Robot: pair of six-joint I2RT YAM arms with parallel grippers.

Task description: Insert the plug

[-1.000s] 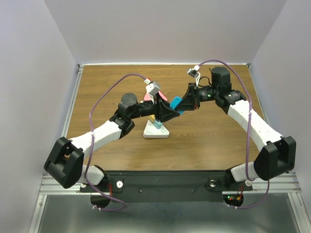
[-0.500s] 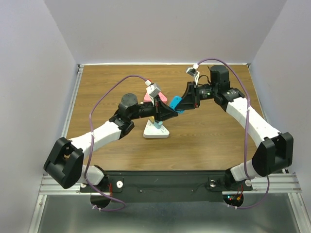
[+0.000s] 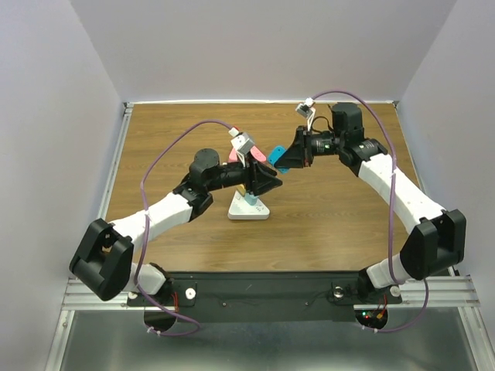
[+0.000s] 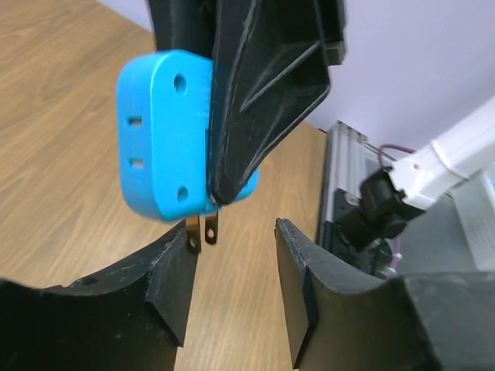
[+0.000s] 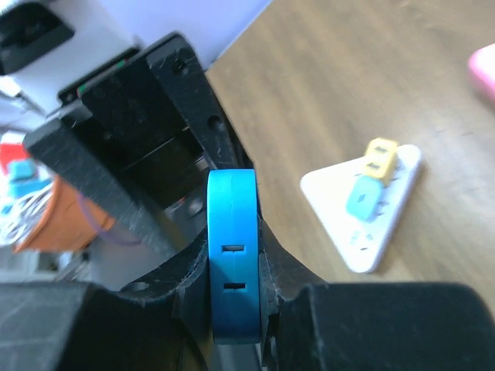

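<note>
Blue plug [image 4: 164, 131] clamped in R gripper [image 3: 283, 159], two brass prongs [image 4: 200, 232] bare; L gripper [image 4: 232, 267] jaws apart just below them.

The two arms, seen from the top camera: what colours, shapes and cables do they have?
The left arm and the right arm are alike: white shells on the links, black joints and black bases. A purple cable loops along each. The left tool and the right tool are black, with flat, wedge-shaped fingers.
</note>
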